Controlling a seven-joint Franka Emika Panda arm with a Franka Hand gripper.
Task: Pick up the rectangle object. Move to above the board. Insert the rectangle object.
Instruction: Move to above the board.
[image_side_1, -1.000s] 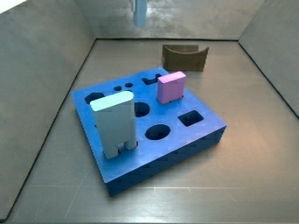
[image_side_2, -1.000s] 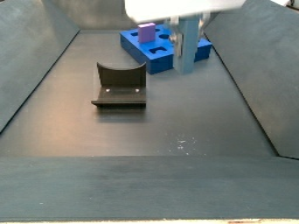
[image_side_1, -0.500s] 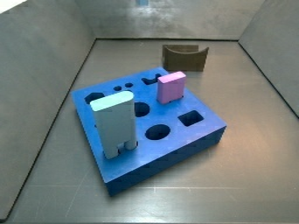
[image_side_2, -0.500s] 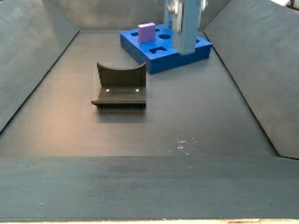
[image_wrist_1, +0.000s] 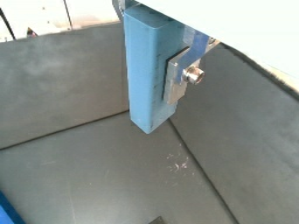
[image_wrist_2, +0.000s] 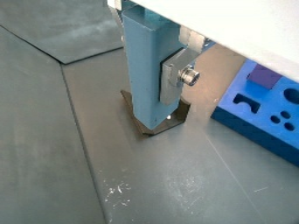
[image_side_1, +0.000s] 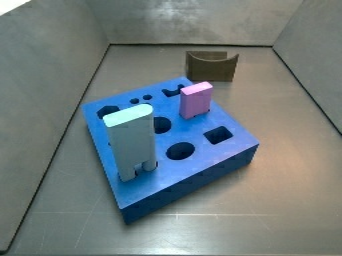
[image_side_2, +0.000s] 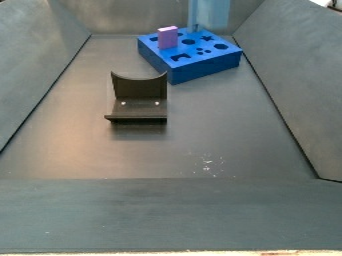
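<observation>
One bar held high, board waiting below

Both wrist views show the gripper (image_wrist_1: 176, 66) clamped on the rectangle object (image_wrist_1: 149, 70), a tall pale steel-blue bar hanging upright between the silver fingers (image_wrist_1: 177, 77), its lower end well clear of the grey floor. Neither side view shows the gripper, so it sits above their frames; only the bar's lower part shows at the 12 o'clock edge of one side view.

The board (image_side_1: 174, 140) lies near the middle of the floor in a side view, with a cyan slab (image_side_1: 128, 145) standing at its 8 o'clock corner and a pink block (image_side_1: 197, 100) toward 1 o'clock. A dark brown curved piece (image_side_1: 211, 65) rests beyond the board at 12 o'clock.

Judging from this, the carry to above the board is the step in hand. Doing it well probably means keeping the bar vertical, staying high enough to pass the slab and block, and squaring the bar's section with its slot before lowering.
</observation>
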